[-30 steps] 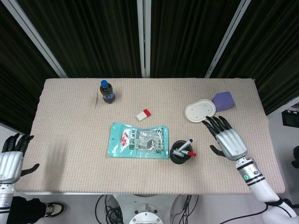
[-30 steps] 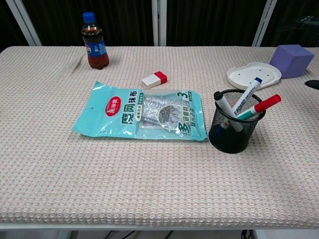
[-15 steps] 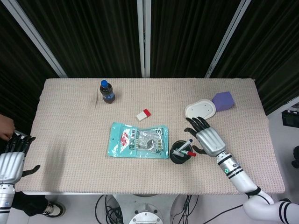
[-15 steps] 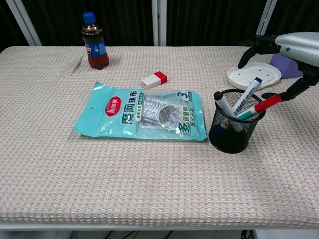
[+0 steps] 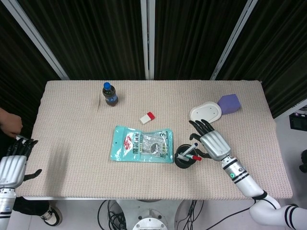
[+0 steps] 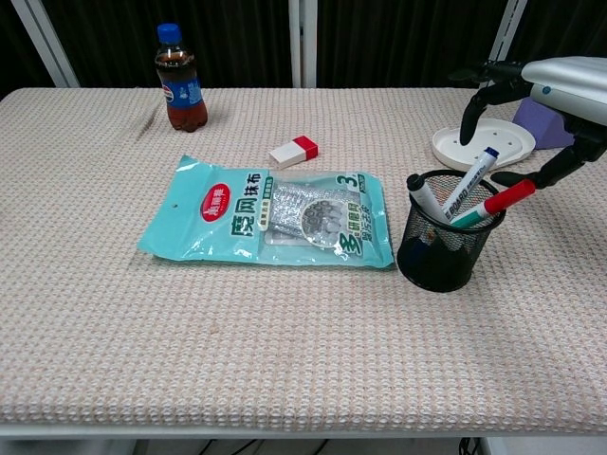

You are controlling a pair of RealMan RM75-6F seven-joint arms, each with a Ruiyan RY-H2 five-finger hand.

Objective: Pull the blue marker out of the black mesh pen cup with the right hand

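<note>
The black mesh pen cup (image 6: 446,237) (image 5: 183,159) stands right of the teal pack, with a blue-capped marker (image 6: 471,180) (image 5: 193,146), a red-capped marker (image 6: 501,201) and a black-capped one leaning out of it. My right hand (image 5: 211,142) (image 6: 545,90) hovers just right of and above the cup, fingers spread, holding nothing; its fingertips (image 6: 471,104) reach past the blue marker's cap without touching it. My left hand (image 5: 12,163) hangs off the table's left edge, fingers apart and empty.
A teal wipes pack (image 6: 270,213) lies mid-table. A red-and-white eraser (image 6: 293,151) and a cola bottle (image 6: 178,80) sit further back. Behind the cup are a white oval dish (image 6: 479,144) and a purple block (image 5: 229,103).
My right hand swept in from the right to hover over the cup, then edged slightly closer to the blue marker with its fingers curling down. The left hand barely moved.
</note>
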